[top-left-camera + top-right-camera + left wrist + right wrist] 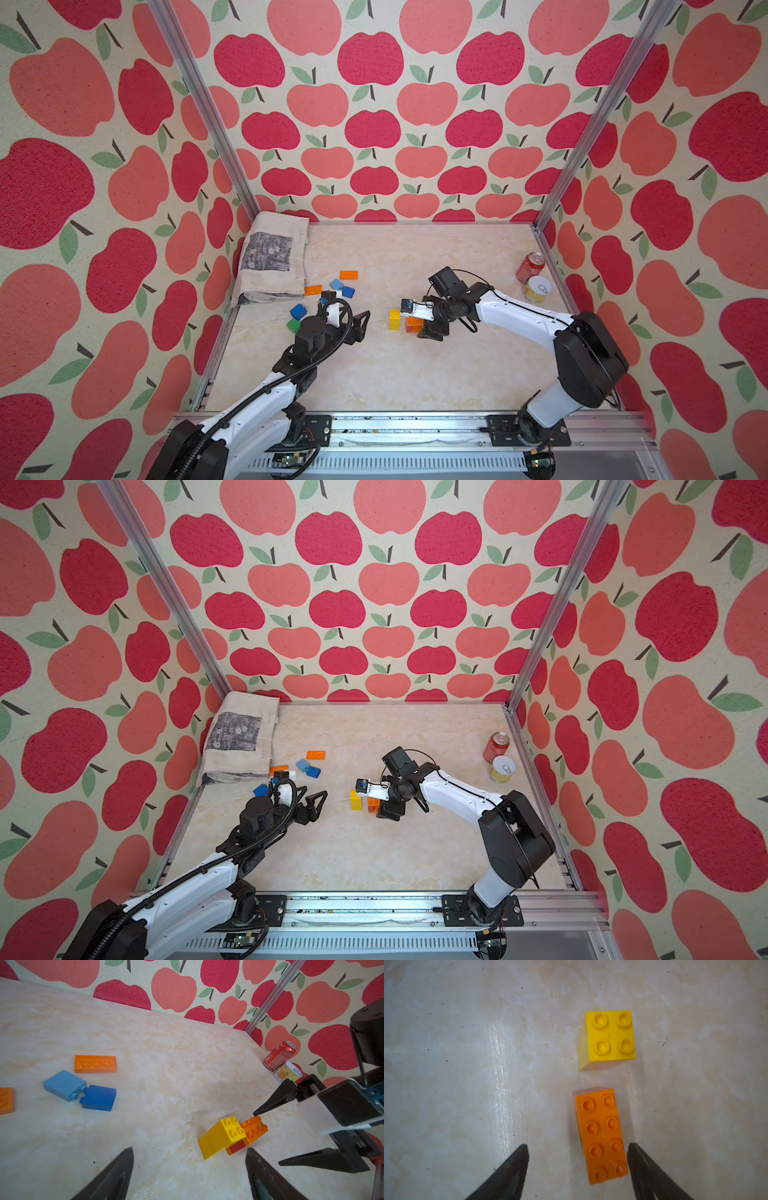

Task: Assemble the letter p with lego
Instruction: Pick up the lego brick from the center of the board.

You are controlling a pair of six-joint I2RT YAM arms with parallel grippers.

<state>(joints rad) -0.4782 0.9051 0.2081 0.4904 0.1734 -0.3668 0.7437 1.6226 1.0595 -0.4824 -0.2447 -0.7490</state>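
Orange brick (602,1136) between spread right end effector (578,1147)

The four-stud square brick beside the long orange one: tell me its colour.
The brick is yellow, clearest in the right wrist view.

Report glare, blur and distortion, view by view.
Right wrist view: a glare streak on the tabletop; yellow brick sharp. Left wrist view: left gripper dark, soft-edged near the lens. Both top views: even light, apple-print walls splay outward.
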